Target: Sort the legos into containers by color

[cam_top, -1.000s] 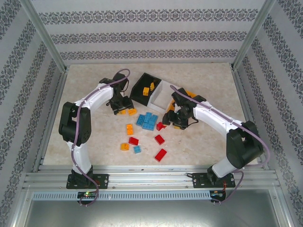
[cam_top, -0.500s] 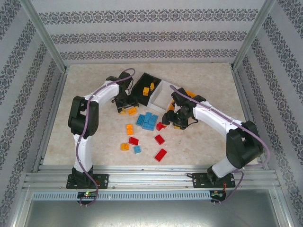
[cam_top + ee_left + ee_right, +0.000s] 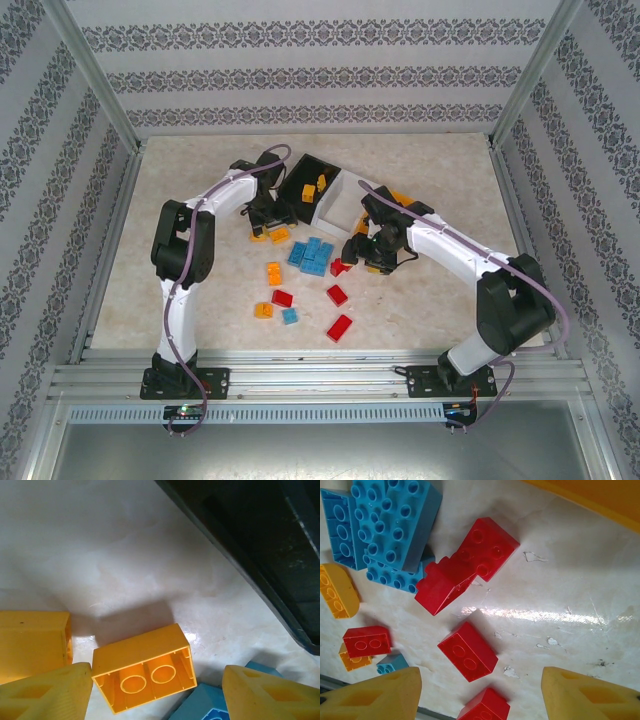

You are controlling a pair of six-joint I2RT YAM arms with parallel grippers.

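**Desk:** What does the overhead show?
**Photographer:** Loose legos (image 3: 312, 255) in red, blue and yellow lie mid-table. Behind them stand the black bin (image 3: 292, 180), white bin (image 3: 330, 210) and orange bin (image 3: 402, 197) in a row, the black one holding yellow pieces. The left gripper (image 3: 262, 226) sits low beside the black bin. The right gripper (image 3: 358, 254) is at the pile's right edge.

**Desk:** Left wrist?
**Photographer:** Its fingers (image 3: 50, 692) are spread. A yellow brick (image 3: 142, 675) lies on its side between them, hollow underside toward the lens, with the black bin's wall just beyond.

**Desk:** Right wrist?
**Photographer:** Fingers (image 3: 375, 695) are spread above red bricks (image 3: 467, 651) on the table, gripping nothing. Blue bricks (image 3: 385, 525) lie alongside.
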